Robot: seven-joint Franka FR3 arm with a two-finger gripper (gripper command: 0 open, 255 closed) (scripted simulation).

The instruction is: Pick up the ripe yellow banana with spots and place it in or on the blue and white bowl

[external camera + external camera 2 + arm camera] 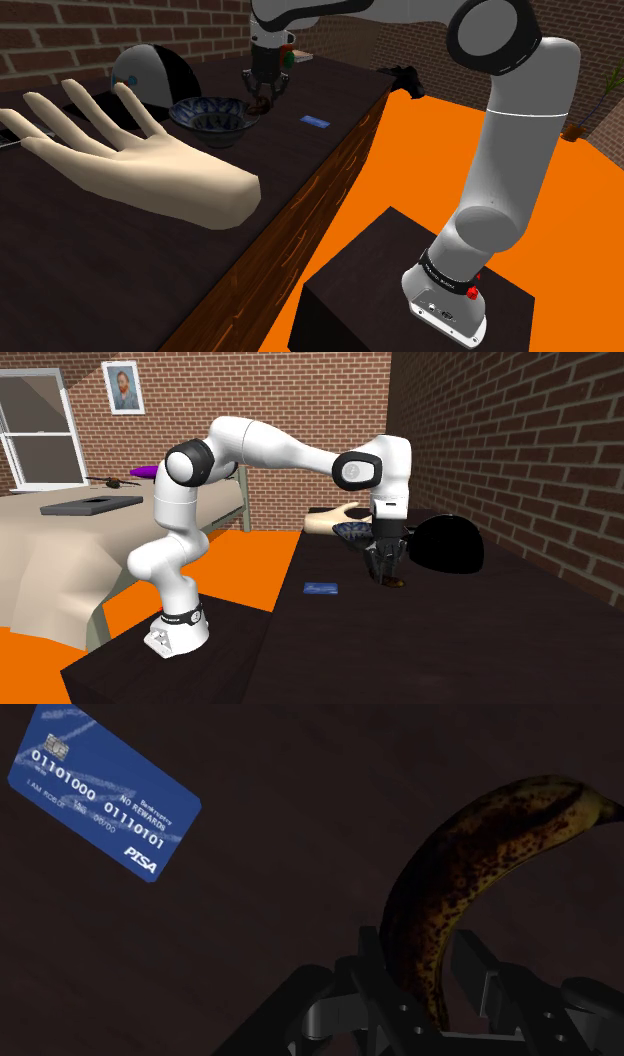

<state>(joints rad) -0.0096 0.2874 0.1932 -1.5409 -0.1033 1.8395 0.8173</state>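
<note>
In the wrist view, the lower end of the banana [470, 894] is hidden between the black fingers of the end effector [425, 966], by which it is clasped in a narrow grip. In the shoulder view the fruit is largely covered by the end effector, and whether it touches the tabletop [120, 270] cannot be made out. In the second exterior view a dark brown tip is seen below the fingers, and the blue and white bowl [350, 533] is partly hidden by the arm. The peel is shown heavily browned, with dull yellow speckled by dark spots. The banana is held just beside the bowl, with a blue card [105, 789] lying near it on the tabletop
</note>
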